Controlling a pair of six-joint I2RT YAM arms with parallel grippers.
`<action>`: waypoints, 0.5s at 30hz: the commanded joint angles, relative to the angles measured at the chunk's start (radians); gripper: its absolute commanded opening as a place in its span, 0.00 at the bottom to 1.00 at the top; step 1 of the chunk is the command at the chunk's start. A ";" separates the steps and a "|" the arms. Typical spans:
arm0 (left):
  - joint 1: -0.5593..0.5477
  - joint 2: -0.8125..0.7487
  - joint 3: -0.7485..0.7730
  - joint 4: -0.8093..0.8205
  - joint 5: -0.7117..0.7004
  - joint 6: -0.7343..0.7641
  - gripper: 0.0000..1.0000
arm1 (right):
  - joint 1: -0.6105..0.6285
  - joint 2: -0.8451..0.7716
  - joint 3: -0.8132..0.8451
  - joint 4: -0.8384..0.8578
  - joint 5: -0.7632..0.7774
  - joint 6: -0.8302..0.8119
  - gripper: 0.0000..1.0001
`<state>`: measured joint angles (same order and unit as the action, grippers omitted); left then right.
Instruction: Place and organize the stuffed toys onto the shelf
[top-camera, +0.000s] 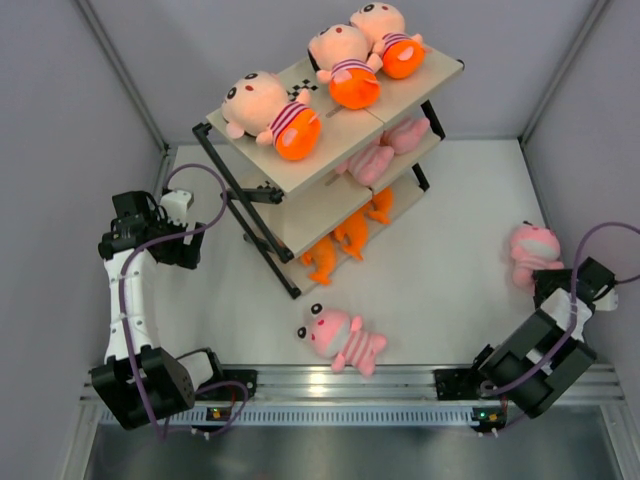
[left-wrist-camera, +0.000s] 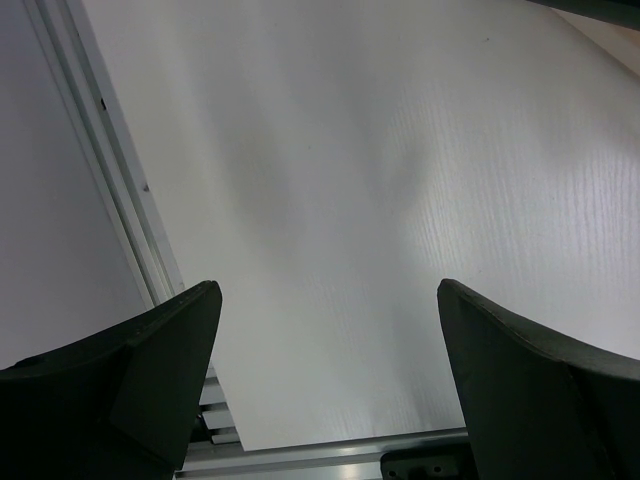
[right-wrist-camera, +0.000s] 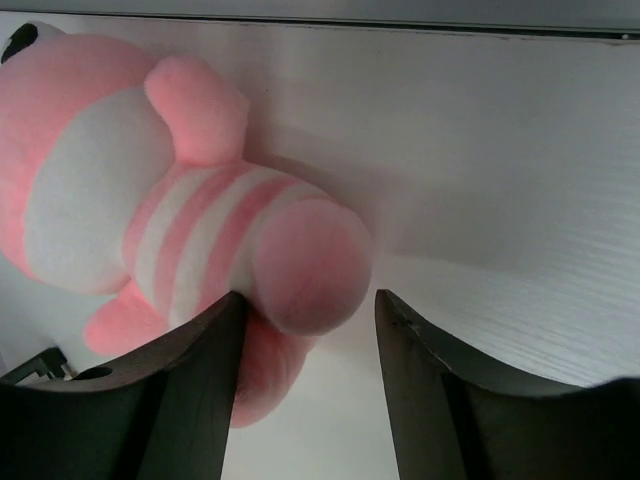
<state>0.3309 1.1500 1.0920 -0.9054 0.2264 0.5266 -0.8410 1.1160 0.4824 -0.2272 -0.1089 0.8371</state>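
Note:
The shelf stands at the back centre. Three peach-faced dolls lie on its top board, pink animals on the middle board, orange creatures on the bottom board. One pink striped animal lies on the table near the front centre. Another pink striped animal lies at the right; in the right wrist view its leg sits between my half-open, closing right gripper's fingers, touching the left finger. My left gripper is open and empty over bare table at the left.
Grey walls enclose the white table. An aluminium rail runs along the front edge with both arm bases. A rail along the table's left edge shows in the left wrist view.

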 joint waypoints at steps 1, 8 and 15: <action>-0.004 -0.006 0.031 -0.006 -0.004 0.001 0.95 | -0.006 0.065 0.059 0.111 -0.034 -0.058 0.54; -0.004 -0.004 0.039 -0.006 -0.005 -0.004 0.95 | -0.006 0.119 0.068 0.183 -0.028 -0.072 0.12; -0.004 0.002 0.040 -0.006 -0.016 0.000 0.95 | 0.003 0.056 0.113 0.119 -0.064 -0.131 0.00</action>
<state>0.3309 1.1503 1.0924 -0.9058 0.2146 0.5259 -0.8406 1.2362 0.5457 -0.1154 -0.1642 0.7525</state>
